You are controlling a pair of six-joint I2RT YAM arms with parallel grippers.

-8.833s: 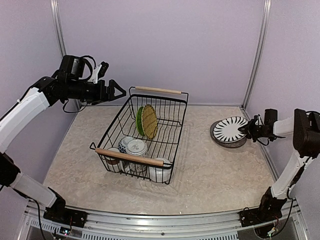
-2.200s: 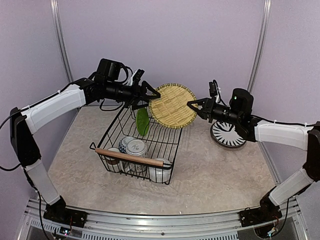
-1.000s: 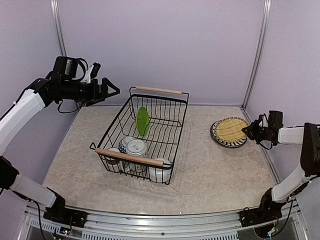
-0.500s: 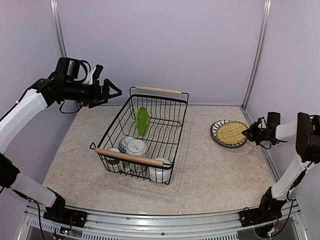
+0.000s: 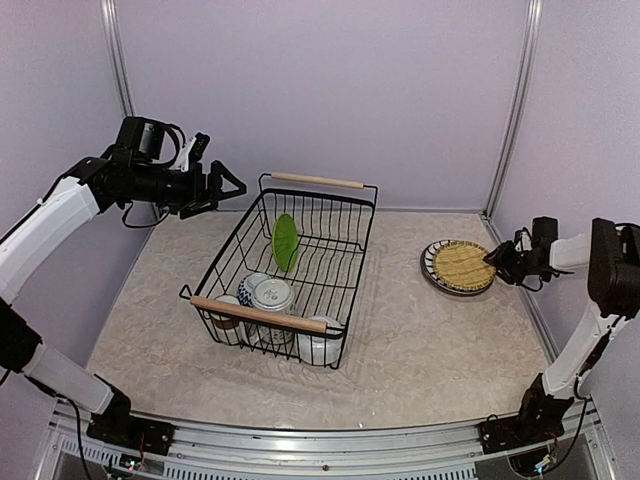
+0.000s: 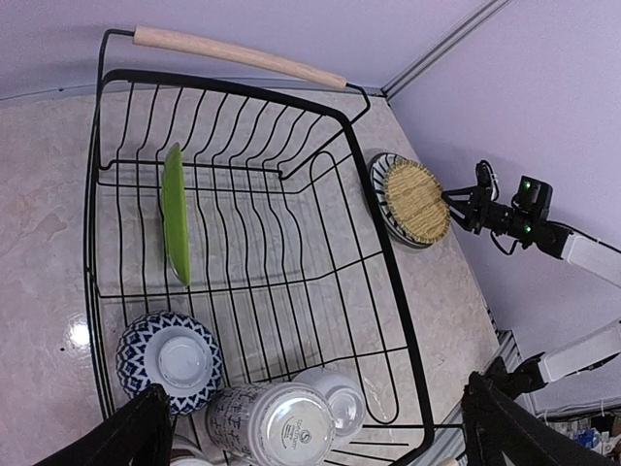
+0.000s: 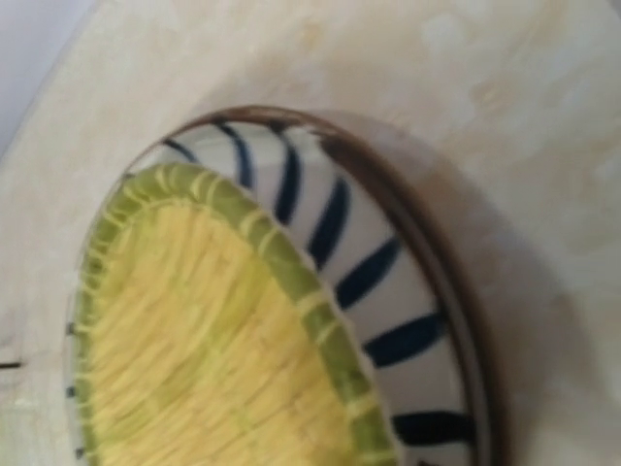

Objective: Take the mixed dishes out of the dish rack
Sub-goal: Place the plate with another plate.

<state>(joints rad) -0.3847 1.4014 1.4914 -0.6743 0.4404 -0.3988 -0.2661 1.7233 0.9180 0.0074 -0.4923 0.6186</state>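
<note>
Newly delivered, the woven yellow round plate sits on the black-and-white striped plate; right gripper: opening unclear; left gripper: wide, empty; lime green plate next.

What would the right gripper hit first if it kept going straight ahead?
Probably the rim of the striped plate, or the woven plate stacked on it: the right gripper points at both, close ahead. Which comes first is unclear.
</note>
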